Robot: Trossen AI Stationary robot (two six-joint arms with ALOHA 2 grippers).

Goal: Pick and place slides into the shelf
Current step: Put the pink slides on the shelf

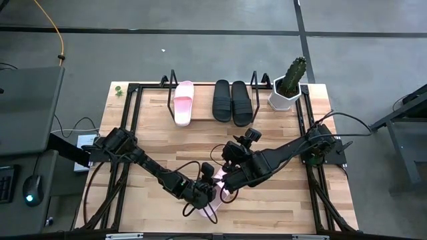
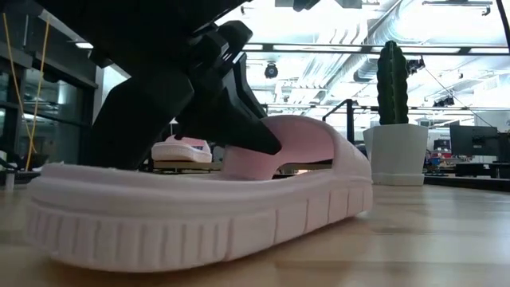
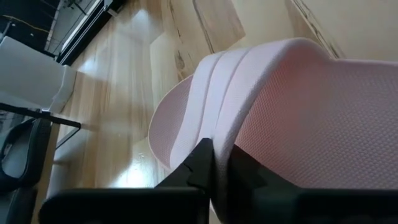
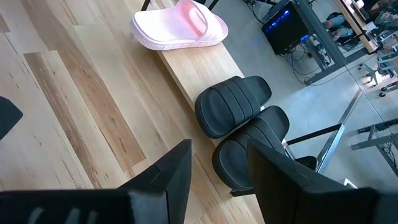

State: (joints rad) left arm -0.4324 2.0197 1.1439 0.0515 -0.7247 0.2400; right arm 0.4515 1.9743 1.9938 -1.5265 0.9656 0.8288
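A pale pink slide (image 1: 225,196) lies sole down near the table's near edge, filling the low view (image 2: 199,207). My left gripper (image 3: 224,167) is shut on its strap, also seen from above (image 1: 209,184). The shelf (image 1: 203,115) stands along the far edge, with another pink slide (image 1: 183,102) and two black slides (image 1: 232,101) resting soles down on its board. My right gripper (image 4: 217,163) hangs open over the middle of the table (image 1: 235,148), pointing toward the black slides (image 4: 239,109), with nothing between its fingers. My left gripper pinches the ribbed edge of the pink slide's strap (image 3: 219,134) between its two fingertips. One dark finger (image 2: 247,137) reaches in under the strap (image 2: 315,143). The fingers come slanting down from the table's left side. The slide's sole lies on the table.
A white pot with a cactus (image 1: 288,90) stands at the shelf's right end, also in the low view (image 2: 394,131). Black wire loops (image 1: 172,79) rise at both ends of the shelf. Bare board shows between the pink and the black slides (image 4: 186,68).
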